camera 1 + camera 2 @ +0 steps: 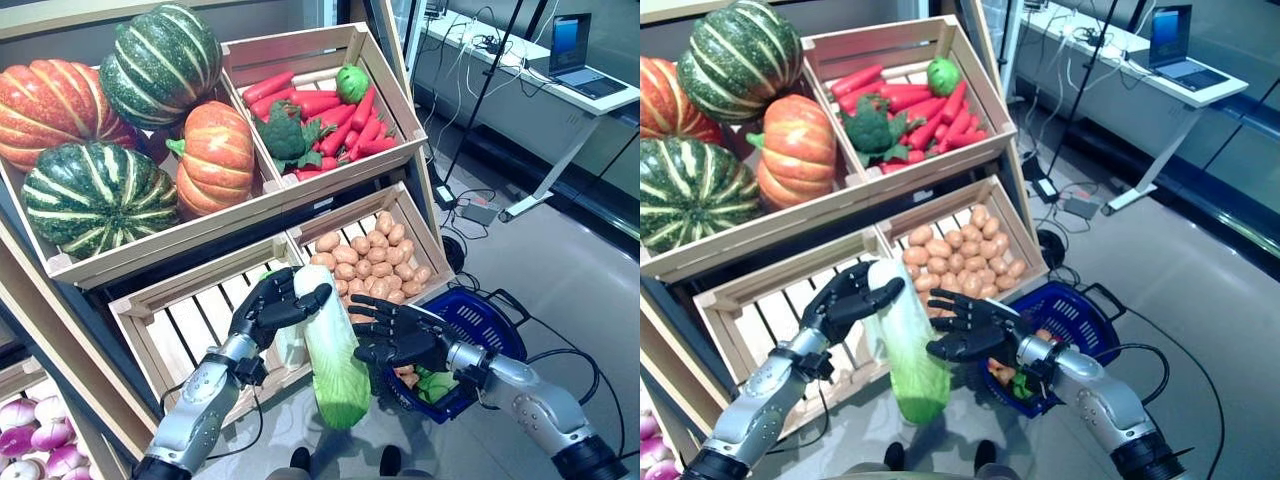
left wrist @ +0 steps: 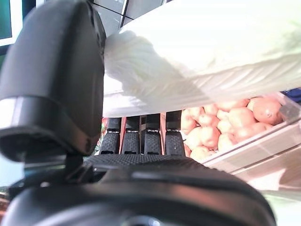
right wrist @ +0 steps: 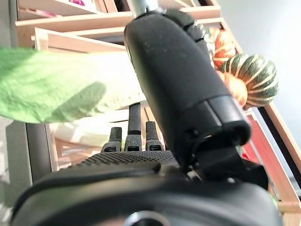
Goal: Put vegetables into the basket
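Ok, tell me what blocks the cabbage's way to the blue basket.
The right hand sits open between the napa cabbage, gripped by the left hand, and the blue basket. The basket's open top shows nothing else across it.

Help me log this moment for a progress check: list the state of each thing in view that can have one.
Napa cabbage: lifted, leafy end hanging down, out of the basket.
Left hand: curled round the cabbage's white stem end.
Right hand: fingers spread, open, against the cabbage's side.
Blue basket: on the floor, already holding some vegetables.
Lower left crate: nearly empty.
Laptop: lid open.
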Robot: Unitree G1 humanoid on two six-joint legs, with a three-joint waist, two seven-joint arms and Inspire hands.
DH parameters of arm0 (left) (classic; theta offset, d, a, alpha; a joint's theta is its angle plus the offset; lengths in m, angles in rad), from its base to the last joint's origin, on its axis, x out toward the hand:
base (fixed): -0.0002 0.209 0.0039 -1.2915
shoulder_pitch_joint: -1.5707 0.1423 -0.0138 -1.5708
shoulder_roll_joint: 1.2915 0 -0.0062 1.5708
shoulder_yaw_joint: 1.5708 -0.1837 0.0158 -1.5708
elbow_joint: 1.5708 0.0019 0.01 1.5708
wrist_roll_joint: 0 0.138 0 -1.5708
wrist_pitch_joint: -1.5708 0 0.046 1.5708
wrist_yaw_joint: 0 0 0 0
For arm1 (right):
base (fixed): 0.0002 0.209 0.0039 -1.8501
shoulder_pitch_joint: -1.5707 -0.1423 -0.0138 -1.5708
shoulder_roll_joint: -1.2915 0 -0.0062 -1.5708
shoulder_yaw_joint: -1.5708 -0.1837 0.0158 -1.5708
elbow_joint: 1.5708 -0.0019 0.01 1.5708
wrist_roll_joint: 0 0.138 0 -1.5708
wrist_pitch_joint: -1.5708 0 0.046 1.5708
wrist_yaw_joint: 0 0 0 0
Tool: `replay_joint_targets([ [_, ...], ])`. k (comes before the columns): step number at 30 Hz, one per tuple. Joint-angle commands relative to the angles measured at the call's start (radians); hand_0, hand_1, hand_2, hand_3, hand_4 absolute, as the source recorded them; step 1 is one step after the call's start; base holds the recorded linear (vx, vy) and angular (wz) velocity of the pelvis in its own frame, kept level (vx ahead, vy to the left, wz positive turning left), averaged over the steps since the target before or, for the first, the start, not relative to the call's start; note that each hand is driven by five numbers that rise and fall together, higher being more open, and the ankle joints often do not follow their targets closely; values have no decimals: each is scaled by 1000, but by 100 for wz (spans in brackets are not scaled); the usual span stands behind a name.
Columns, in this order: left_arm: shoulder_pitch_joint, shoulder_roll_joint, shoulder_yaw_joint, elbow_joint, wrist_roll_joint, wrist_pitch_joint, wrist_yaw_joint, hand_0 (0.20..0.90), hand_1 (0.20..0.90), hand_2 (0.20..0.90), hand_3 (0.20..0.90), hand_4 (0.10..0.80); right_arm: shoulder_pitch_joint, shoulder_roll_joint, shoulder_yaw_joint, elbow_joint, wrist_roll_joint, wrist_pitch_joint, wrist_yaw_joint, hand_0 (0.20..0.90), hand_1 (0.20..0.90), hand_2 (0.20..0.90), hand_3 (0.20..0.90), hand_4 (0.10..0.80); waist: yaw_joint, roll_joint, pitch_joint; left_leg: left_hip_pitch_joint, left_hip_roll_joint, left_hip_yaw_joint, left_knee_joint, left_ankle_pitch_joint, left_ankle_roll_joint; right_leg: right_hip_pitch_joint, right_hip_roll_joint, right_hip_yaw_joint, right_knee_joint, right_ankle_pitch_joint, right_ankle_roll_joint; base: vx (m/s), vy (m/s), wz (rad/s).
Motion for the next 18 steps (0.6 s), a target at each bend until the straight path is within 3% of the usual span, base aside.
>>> replay_joint_targets([
  [1, -173, -43, -5, -177, -22, -98, -63, 300, 300, 300, 300, 400, -33, 46, 39, -62, -3, -49, -63, 900, 900, 900, 900, 800, 13, -14, -70, 4, -12, 4, 1, -70, -19, 57, -55, -16, 2, -27, 61, 0, 0, 0],
  [10, -180, -41, -4, -198, -21, -84, -44, 300, 300, 300, 300, 400, -24, 54, 26, -61, -25, -45, -141, 900, 900, 900, 900, 800, 7, -12, -69, 4, -11, 6, 1, -73, -18, 55, -55, -8, 2, -27, 62, -5, -1, -3],
  [18, -180, -39, 3, -209, -57, -71, -64, 300, 300, 300, 300, 400, -26, 50, 45, -84, 3, 24, -35, 900, 900, 900, 900, 800, 10, -13, -72, 3, -10, 5, 1, -74, -19, 54, -55, -5, 2, -29, 61, 0, 0, 0],
])
